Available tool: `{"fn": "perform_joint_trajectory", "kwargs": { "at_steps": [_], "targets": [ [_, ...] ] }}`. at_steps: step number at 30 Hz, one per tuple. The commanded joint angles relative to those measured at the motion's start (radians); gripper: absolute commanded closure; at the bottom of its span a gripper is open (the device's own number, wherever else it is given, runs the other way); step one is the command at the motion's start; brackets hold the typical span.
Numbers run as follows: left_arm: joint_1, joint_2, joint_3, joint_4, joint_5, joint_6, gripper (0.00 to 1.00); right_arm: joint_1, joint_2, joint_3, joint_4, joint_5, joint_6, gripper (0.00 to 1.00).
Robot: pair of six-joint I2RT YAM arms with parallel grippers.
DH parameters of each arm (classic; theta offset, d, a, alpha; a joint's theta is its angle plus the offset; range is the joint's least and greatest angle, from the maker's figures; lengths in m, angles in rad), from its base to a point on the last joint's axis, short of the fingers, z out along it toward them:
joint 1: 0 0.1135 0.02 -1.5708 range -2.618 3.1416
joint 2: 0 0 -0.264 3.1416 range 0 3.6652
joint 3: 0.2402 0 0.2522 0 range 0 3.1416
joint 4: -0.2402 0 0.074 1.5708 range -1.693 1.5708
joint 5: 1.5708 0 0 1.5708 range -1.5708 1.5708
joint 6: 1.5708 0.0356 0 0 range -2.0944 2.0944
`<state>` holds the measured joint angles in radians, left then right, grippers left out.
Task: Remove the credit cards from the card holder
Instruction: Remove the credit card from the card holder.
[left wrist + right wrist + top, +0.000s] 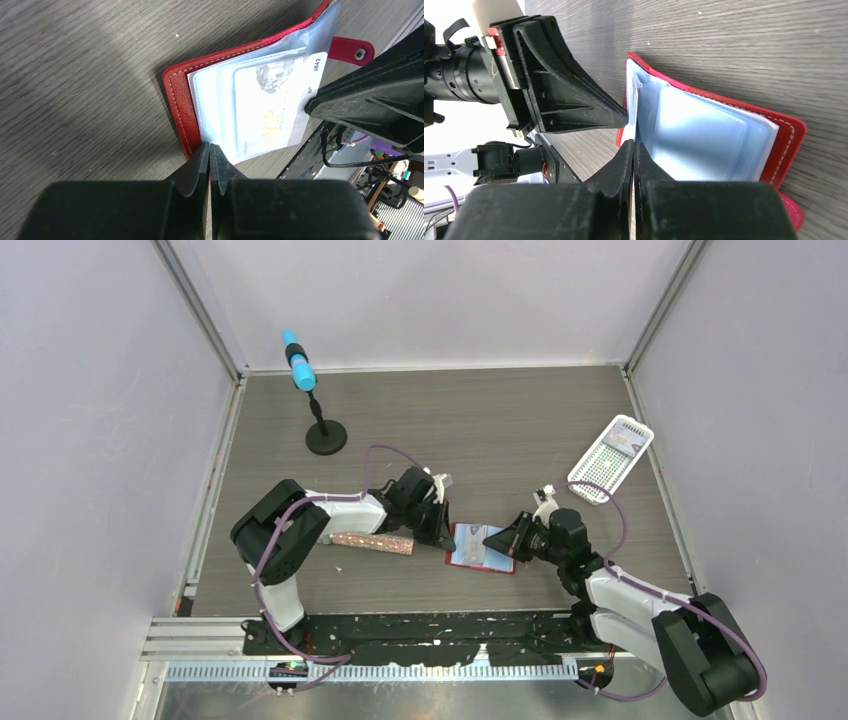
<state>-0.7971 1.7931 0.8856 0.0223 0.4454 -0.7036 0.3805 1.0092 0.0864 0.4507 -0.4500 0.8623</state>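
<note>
Since the small red book-style card holder (480, 548) lies spread open on the dark wood-grain worktop (480, 430) between the two arms, the coming move turns on which end each tool meets. The holder's long axis runs left to right, with its pale blue and clear pockets facing up.

The left tool (209, 147) has its fingers pressed together with nothing visible between them. Its tips are at the holder's left red edge, seemingly pinning it. The right tool (633, 145) is likewise closed, its tips at a raised clear pocket leaf on the opposite side. Whether that leaf is nipped I cannot tell.

A white rectangular plastic credit card (270, 115) marked VIP sits in a pocket. Its long axis apparently crosses the holder's, with one long edge toward the right tool. By my judgement the right arm is better placed to draw the card out rightward, away from the left tool.
</note>
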Motion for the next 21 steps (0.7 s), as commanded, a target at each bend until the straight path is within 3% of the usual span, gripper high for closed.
{"fn": "perform_joint_trajectory", "kwargs": {
  "at_steps": [1, 10, 21],
  "targets": [
    [-0.003, 0.035, -0.036, -0.034, -0.076, 0.015, 0.96, -0.018, -0.06, 0.032, -0.089, 0.019, -0.035, 0.95],
    [-0.003, 0.039, -0.037, -0.028, -0.062, -0.004, 0.96, -0.02, -0.083, 0.014, -0.094, 0.018, -0.022, 0.95],
    [-0.004, -0.01, -0.042, -0.03, -0.042, -0.013, 0.93, -0.043, -0.375, 0.11, -0.54, 0.2, -0.061, 0.95]
  ]
}}
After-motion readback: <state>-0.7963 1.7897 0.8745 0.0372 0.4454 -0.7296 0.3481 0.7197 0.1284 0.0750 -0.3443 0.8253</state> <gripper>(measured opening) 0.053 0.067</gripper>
